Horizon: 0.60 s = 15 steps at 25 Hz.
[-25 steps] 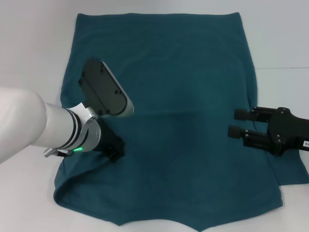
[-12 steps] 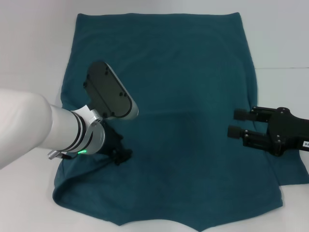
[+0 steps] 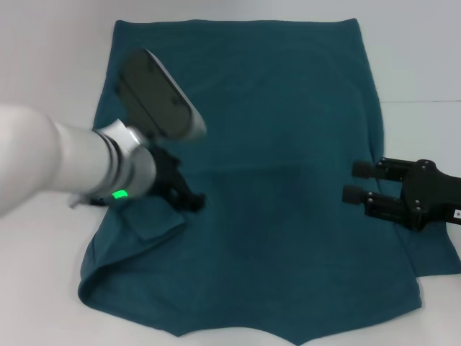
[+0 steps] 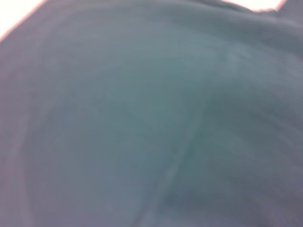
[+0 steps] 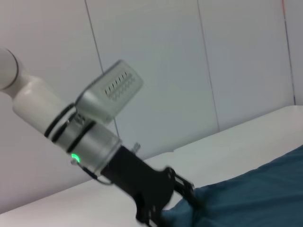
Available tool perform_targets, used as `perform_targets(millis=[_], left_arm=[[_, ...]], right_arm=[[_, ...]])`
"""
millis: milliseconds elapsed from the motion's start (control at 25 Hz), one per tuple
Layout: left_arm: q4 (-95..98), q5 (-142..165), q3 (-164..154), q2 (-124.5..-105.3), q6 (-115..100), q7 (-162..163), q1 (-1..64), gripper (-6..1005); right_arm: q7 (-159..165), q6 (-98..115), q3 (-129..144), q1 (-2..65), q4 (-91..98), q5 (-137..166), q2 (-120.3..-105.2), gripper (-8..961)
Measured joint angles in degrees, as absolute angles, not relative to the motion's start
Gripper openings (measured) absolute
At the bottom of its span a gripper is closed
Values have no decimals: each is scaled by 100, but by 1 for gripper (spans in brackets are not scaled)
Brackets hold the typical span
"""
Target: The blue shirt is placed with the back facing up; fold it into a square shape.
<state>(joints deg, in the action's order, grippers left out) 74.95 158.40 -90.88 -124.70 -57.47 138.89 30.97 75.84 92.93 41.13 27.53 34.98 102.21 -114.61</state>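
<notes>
So the blue shirt [image 3: 274, 166] is spread flat on the white table [image 3: 50, 65], plain side up, hem at the far end and the neck end closest to the robot. The first fold looks to be made: the sleeve on the robot's left side has been laid inward over the body of the shirt and let go.

The left gripper [image 3: 189, 200] is seen low on the cloth near that left edge, and a small flap of fabric [image 3: 148, 220] is doubled over right beside it. In the right wrist view its dark fingers [image 5: 189, 191] seem to be open by the shirt, though the actual fingertips are blurred, so that's read as a judgement. The left wrist view is mostly filled with teal fabric, with some white table at the top.

The right gripper [image 3: 348, 181] is held over the shirt's right side, fingers spread with a clear gap between them and nothing in them.

Next move, as judged: the left gripper needs to move away from the laid-down sleeve, without the layer underneath being dragged along. The right sleeve [image 3: 436, 252] is not yet folded
</notes>
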Motion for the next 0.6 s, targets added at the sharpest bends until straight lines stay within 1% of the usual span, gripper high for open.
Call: perform_targets(millis=[160,440,600], left_arm=[[7607,16014,-8448,-12429,-5755,14283,3165,799],[7628,16226,-6936,-12406,-6136,14884,3363,790],[7597,16284,-6793,-12401,-6604,14896,3359,785]], right_arm=[[7584,9227,4085,2751,3498,10221,-11468,583],[7585,9152,4076,2795,3498,10231,-11469,583],[7585,9065,4087,2836,3498,10241,-11475,583]])
